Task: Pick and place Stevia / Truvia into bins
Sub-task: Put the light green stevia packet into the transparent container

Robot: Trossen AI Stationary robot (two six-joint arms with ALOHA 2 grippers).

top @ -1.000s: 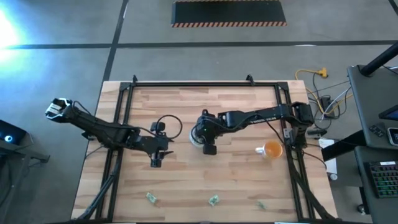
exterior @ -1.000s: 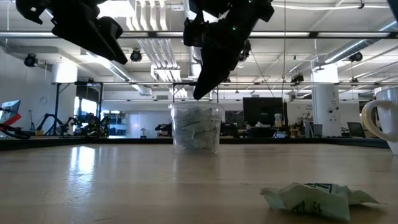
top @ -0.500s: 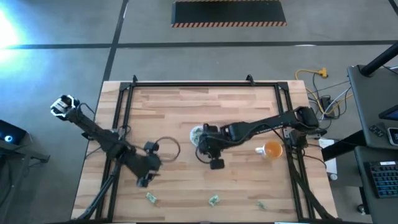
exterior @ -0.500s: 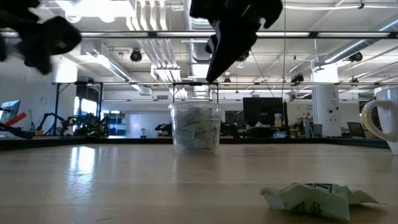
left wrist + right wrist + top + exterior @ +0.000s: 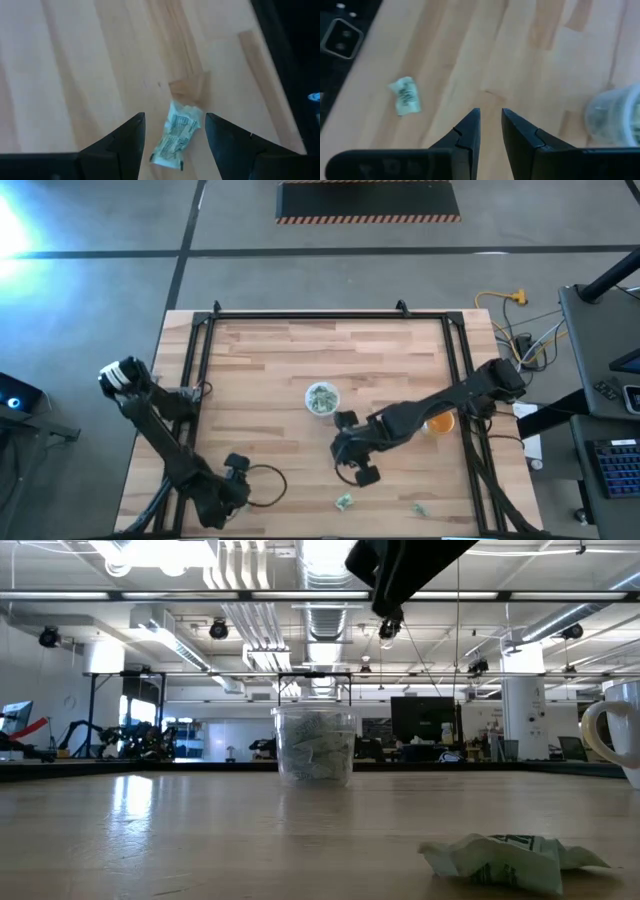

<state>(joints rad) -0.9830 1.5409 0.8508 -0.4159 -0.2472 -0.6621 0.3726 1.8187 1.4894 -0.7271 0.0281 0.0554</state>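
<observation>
The bin, a translucent cup [image 5: 321,398] [image 5: 316,745], stands upright on its base mid-table with several green-and-white packets inside. My left gripper [image 5: 237,485] [image 5: 174,116] hangs open near the near left corner. Its fingers stand on either side of a Stevia packet [image 5: 175,137] that lies flat on the wood, and they do not touch it. My right gripper [image 5: 362,474] [image 5: 490,111] hovers nearer than the cup, its fingers a narrow gap apart with nothing between them. Two more packets [image 5: 343,501] [image 5: 420,508] lie along the near edge; one [image 5: 510,858] is crumpled.
A white mug, orange inside [image 5: 437,420], stands partly hidden under the right arm. A black frame [image 5: 200,340] rims the table. The right wrist view shows one packet [image 5: 406,96] near the table's edge and the cup [image 5: 615,115]. Bare wood lies between the cup and the near packets.
My left gripper has swung from left of the table's middle toward the near edge and come down over the left packet. My right gripper has left its place above the cup and gone toward the near edge, a little to the right.
</observation>
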